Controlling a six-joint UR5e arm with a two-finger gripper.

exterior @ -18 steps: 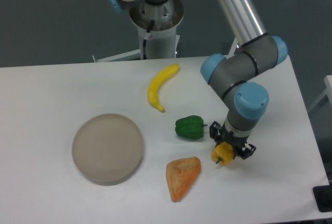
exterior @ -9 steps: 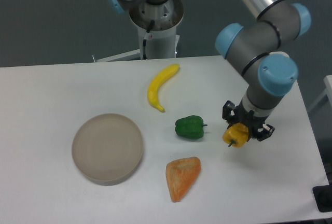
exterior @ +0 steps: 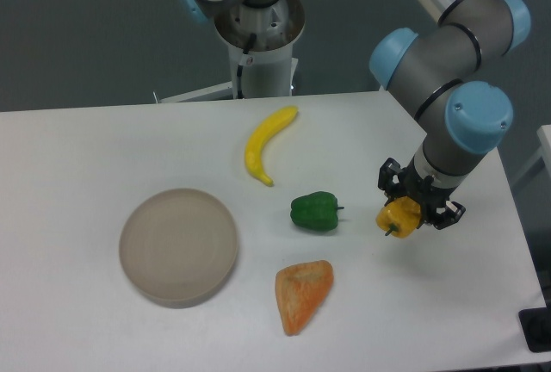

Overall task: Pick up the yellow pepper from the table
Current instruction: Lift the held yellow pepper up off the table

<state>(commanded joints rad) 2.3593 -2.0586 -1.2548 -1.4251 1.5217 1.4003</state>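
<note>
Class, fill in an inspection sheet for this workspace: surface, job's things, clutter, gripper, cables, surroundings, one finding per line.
Surface: white table, matte, flat.
Job's things: yellow pepper held in the gripper, right of the green pepper.
Clutter: banana, green pepper, orange wedge, round grey plate, all lying apart on the table.
Gripper: gripper shut on the yellow pepper, pointing down.
Cables: thin dark cable at the robot base.
Surroundings: grey floor behind the table.

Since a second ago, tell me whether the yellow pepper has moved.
Yes. The yellow pepper, held in the gripper, has gone right and up in the picture, farther from the green pepper, which stayed put.
</note>
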